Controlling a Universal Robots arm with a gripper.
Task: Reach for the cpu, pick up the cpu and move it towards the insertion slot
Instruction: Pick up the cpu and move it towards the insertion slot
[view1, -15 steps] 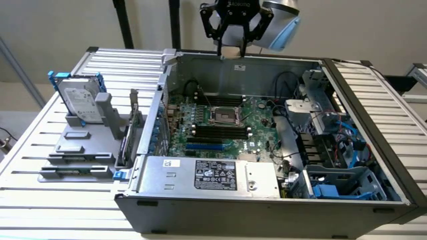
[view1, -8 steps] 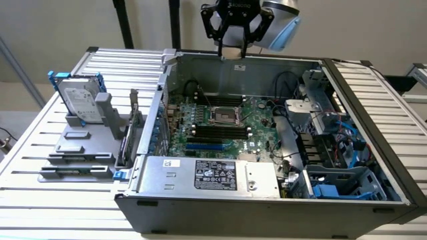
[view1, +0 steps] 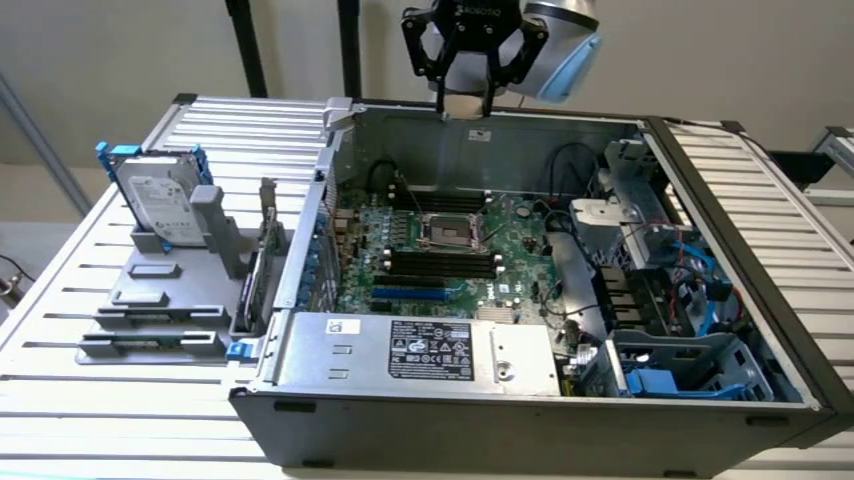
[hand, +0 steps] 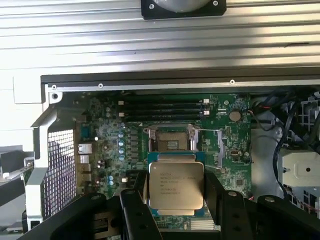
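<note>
Gripper (hand: 175, 200) clenched on the cpu (hand: 176, 186), hanging high over the open computer case (view1: 534, 420), the insertion slot (hand: 171, 142) in sight below on the motherboard (hand: 225, 150).

- Slatted metal table (view1: 160, 420), pale grey.
- On it, exterior view's right: open PC case (view1: 534, 400), side panel off.
- On it, exterior view's left: grey holder blocks (view1: 147, 320) w/ upright hard drive (view1: 163, 205).
</note>
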